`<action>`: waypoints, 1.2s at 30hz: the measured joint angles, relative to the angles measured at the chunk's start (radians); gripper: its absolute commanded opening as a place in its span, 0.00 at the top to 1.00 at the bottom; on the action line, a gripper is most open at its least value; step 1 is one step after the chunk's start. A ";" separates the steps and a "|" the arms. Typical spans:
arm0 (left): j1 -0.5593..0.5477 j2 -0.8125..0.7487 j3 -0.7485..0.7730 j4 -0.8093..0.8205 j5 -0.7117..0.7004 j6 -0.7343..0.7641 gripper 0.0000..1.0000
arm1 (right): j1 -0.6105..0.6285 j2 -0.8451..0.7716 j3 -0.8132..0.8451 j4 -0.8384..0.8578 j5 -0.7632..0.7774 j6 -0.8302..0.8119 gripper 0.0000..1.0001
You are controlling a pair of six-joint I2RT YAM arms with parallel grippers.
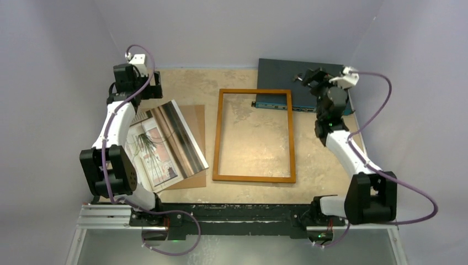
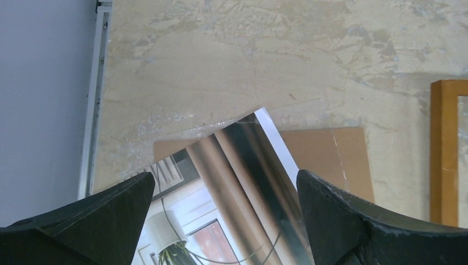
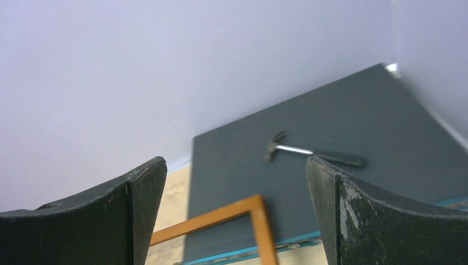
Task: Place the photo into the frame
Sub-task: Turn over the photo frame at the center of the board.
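Left gripper (image 2: 225, 175) hovers wide open over the photo (image 1: 176, 138), arm reaching forward.

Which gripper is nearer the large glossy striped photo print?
Left. The left gripper hovers over a far corner of the photo; the right gripper hangs over the dark flat box.

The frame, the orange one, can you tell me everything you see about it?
The frame is a thin orange-brown rectangle, wooden by the look, with nothing inside, so the table shows through. It lies mid-table, long sides running near to far. Its far right corner overlaps the dark box and seems to rest on it. Nothing else touches it.
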 measured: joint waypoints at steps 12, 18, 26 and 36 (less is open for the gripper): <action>0.076 0.025 0.167 -0.403 0.011 0.131 0.03 | 0.549 0.344 0.435 -0.556 -0.048 0.064 0.06; 0.123 0.024 0.133 -0.489 0.011 0.183 0.05 | 0.821 0.518 0.543 -0.740 0.089 0.101 0.12; 0.121 0.005 0.104 -0.553 0.043 0.205 0.08 | 0.893 0.726 0.665 -0.897 0.222 0.172 0.20; 0.121 -0.032 0.080 -0.564 0.062 0.204 0.08 | 0.889 0.868 0.787 -0.919 0.258 0.182 0.29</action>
